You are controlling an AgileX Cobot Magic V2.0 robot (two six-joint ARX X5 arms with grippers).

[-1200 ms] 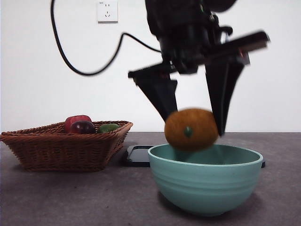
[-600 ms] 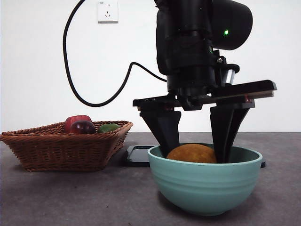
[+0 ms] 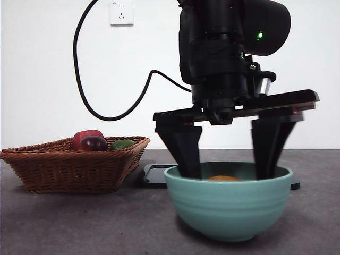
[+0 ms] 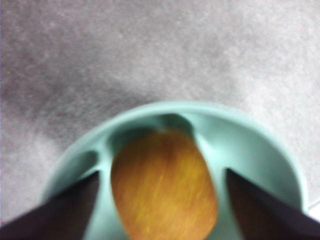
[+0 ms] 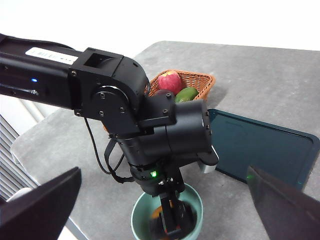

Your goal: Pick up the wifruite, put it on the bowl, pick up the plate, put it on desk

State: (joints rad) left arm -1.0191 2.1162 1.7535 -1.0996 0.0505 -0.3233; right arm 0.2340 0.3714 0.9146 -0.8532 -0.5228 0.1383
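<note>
The orange-brown wifruite (image 3: 224,178) lies inside the teal bowl (image 3: 228,212), only its top showing over the rim in the front view. My left gripper (image 3: 228,159) hangs over the bowl, open, with both jaws dipping inside and standing apart from the fruit. The left wrist view shows the wifruite (image 4: 164,185) between the spread jaws of that gripper (image 4: 161,174), with the bowl (image 4: 200,107) around it. My right gripper (image 5: 164,172) is open and empty, high above the desk (image 5: 260,75). The dark flat plate (image 5: 260,150) lies on the desk beside the bowl (image 5: 137,220).
A wicker basket (image 3: 74,164) at the left holds a red fruit (image 3: 85,135), a dark purple one (image 3: 94,143) and a green one (image 3: 122,144). The plate's edge (image 3: 156,175) shows behind the bowl. A black cable (image 3: 106,114) hangs from the arm.
The left gripper came down with the wifruite into the bowl and let it go. Its jaws have spread wider, and the fruit has sunk lower in the bowl.
</note>
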